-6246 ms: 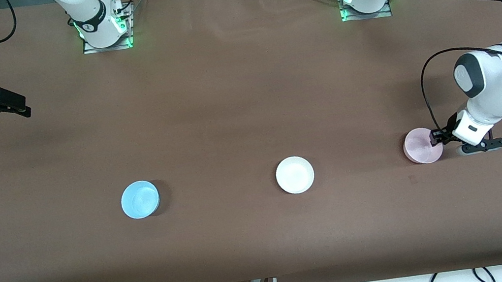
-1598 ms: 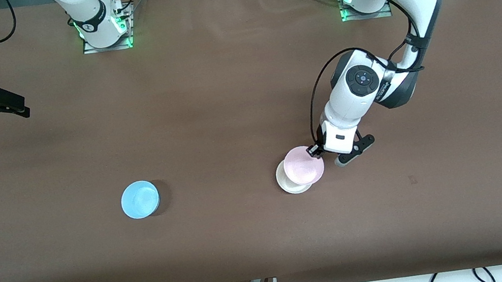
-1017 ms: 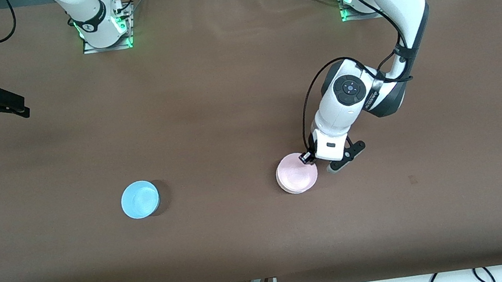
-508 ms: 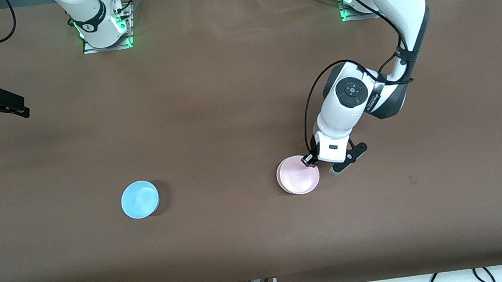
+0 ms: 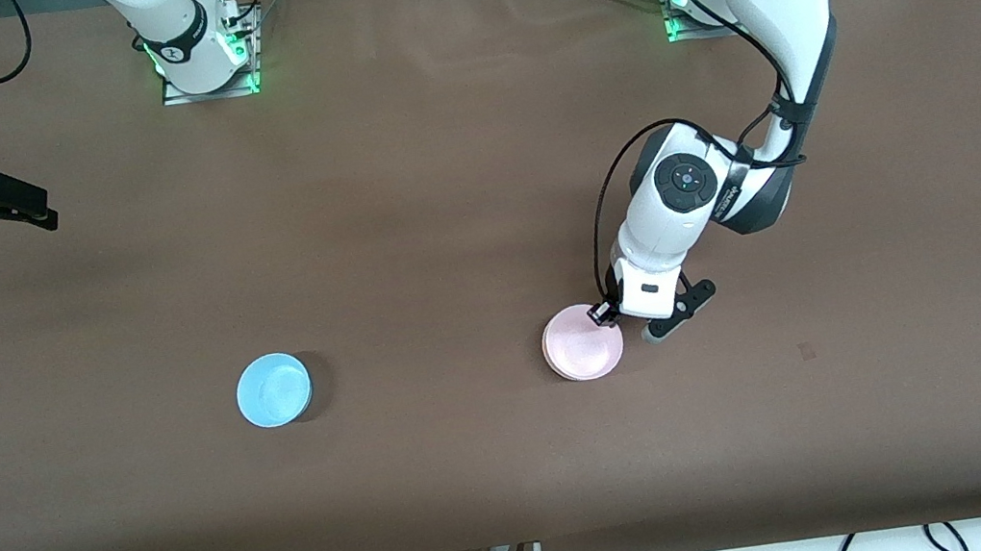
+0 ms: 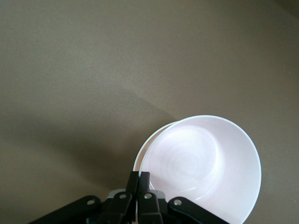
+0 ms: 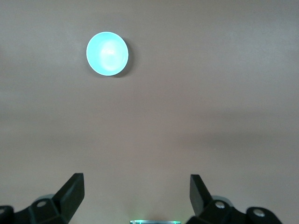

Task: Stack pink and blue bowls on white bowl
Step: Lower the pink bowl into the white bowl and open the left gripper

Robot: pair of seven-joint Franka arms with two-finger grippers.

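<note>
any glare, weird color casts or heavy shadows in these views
Front view: even light, green glow at both arm bases, a soft shadow beside the blue bowl. Left wrist view: the pink bowl looks washed out, nearly white, with a broad dark shadow on the table next to it. Right wrist view: the blue bowl glows cyan and overexposed at its centre.

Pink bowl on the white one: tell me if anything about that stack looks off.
Slightly. The pink bowl sits in the white bowl a little off-centre: in the left wrist view a sliver of white rim shows on one side only. The left gripper is shut on the pink bowl's rim. Nothing looks spilled or damaged.
</note>
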